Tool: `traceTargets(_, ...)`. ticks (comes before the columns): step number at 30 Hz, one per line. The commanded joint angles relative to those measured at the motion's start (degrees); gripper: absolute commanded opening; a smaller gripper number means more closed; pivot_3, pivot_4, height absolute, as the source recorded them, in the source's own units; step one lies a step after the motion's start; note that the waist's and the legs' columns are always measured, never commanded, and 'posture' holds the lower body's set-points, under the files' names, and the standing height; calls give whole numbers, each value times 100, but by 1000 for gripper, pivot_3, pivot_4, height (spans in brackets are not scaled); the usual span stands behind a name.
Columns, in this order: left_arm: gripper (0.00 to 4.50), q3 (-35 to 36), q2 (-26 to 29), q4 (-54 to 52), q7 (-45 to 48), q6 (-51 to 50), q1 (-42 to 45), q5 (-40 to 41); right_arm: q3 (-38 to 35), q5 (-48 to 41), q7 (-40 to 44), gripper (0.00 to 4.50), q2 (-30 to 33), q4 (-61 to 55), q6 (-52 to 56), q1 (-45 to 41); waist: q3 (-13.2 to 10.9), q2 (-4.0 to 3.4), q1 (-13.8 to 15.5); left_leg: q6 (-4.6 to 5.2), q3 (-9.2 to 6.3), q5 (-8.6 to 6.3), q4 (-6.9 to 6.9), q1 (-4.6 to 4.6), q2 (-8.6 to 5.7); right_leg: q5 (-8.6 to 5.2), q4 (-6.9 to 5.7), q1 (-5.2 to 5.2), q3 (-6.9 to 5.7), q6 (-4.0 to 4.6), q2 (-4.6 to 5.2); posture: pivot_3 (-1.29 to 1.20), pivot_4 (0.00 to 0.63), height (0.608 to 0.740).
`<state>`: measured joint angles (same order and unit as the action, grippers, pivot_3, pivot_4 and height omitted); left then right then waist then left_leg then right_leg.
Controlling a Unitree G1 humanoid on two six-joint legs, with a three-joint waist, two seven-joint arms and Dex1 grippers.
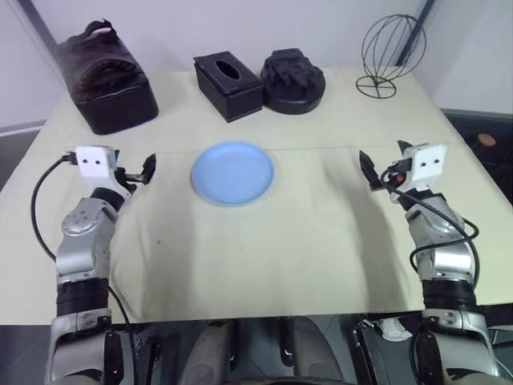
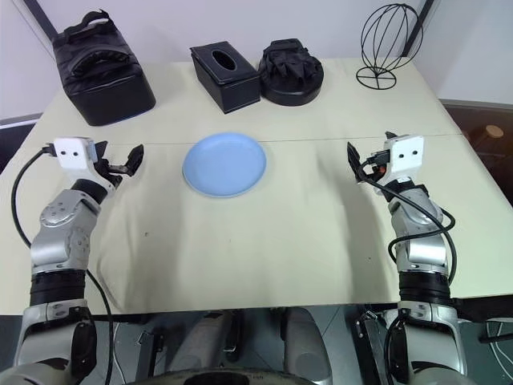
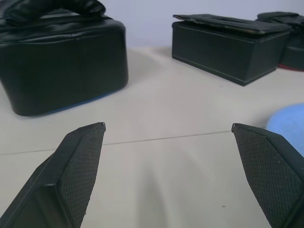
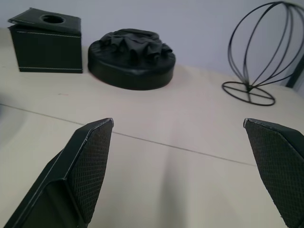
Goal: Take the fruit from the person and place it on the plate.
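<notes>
The light blue plate [image 1: 232, 172] is seen at the middle of the cream table [image 1: 321, 241], between the two grippers and apart from both. The left gripper [image 1: 147, 170] is held just above the table near the plate's left rim, jaws spread, nothing grasped. The right gripper [image 1: 370, 171] is held further off on the other side, jaws likewise spread and empty. Bare tabletop is noted around the plate. A black bag [image 1: 108, 76], tissue box [image 1: 228, 84], round black cushion [image 1: 293, 80] and wire ball stand [image 1: 391, 52] are lined along the far edge.
</notes>
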<state>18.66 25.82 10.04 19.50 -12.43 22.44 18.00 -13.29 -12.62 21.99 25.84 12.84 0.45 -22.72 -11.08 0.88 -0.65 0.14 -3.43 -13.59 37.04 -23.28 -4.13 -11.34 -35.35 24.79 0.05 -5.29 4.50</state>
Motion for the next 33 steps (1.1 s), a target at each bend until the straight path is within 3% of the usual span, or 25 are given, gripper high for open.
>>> traceTargets(1,4453,96,20,-230,-91,56,-36,10,-8,-46,34,4500,-10,-96,-50,-203,0,0,0,0,0,0,0,0,0,0,0,0,0,0,0,0,150,740)
traceTargets(33,4453,181,87,-264,-99,152,-142,30,73,55,46,4500,-12,93,-72,-291,0,0,0,0,-1,0,0,0,0,0,1,0,0,0,0,0,150,740)
